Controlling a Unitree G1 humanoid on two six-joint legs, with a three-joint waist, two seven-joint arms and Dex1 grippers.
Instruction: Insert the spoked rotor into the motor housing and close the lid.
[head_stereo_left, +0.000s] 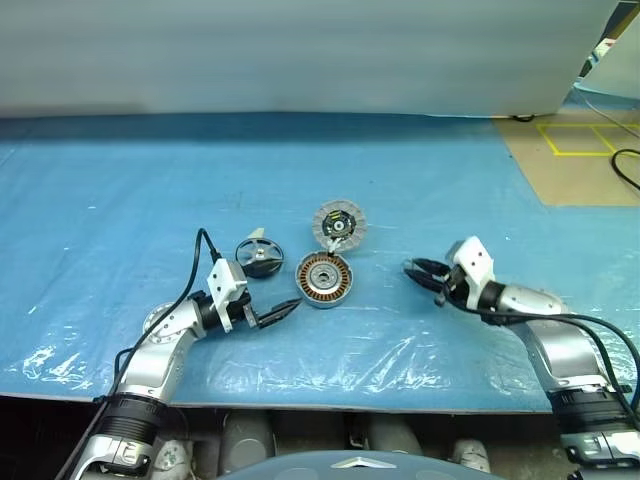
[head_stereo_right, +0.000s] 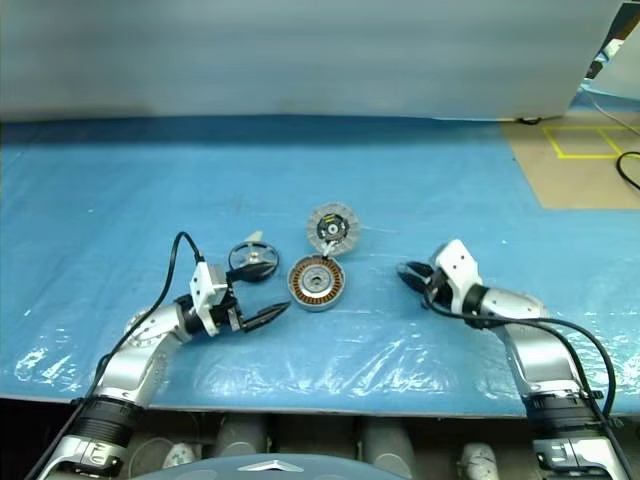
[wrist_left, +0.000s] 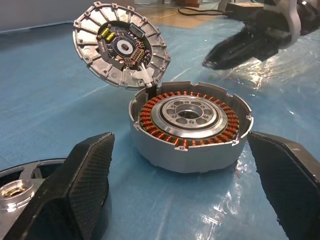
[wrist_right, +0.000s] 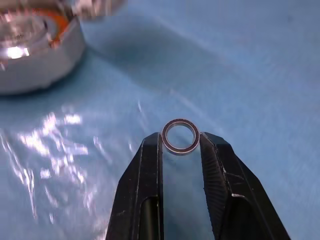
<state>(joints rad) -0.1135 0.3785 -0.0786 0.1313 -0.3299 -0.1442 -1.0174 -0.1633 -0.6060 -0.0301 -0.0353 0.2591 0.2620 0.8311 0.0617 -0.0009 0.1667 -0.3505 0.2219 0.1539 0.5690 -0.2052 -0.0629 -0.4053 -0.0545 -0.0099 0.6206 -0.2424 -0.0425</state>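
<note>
Left gripper (head_stereo_left: 290, 310) is reaching inward, fingers (wrist_left: 85, 180) standing wide apart. Right gripper (wrist_right: 180, 142) is angling inward from the opposite side, fingers pinching a small metal ring (wrist_right: 180, 136).

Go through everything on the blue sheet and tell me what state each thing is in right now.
motor housing: open, windings exposed, no rotor inside.
lid: tilted up, inner face showing.
spoked rotor: lying on the sheet, outside the housing.
small ring: pinched in right tool.
left tool: open, empty.
</note>
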